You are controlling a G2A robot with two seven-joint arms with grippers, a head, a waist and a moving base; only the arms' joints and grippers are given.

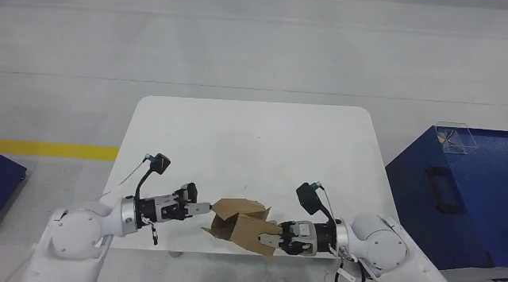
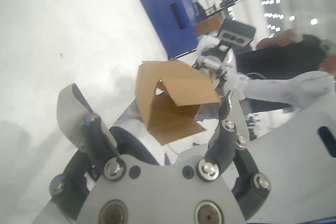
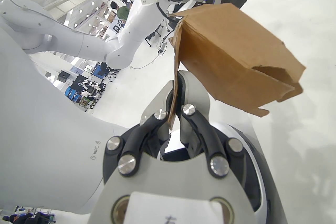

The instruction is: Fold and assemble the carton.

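The carton (image 1: 242,220), a half-opened brown cardboard sleeve with loose flaps, sits tilted at the 6 o'clock edge of the counter (image 1: 246,139), apparently held up off the surface rather than resting on it. The right hand (image 3: 176,88) is clenched on one thin flap at the carton's 5 o'clock side. The left hand (image 1: 196,202) is moving at its 9 o'clock side with fingers spread wide, just beside the open end and gripping nothing. The board looks light and dry, probably stiff across its panels but ready to hinge at every crease, so a pinch on a single flap likely lets the body swing and sag. A firmer hold would be on a panel edge close to a fold, with the free hand squaring the opposite wall; hard squeezing could crush or tear the torn-looking flap edges.
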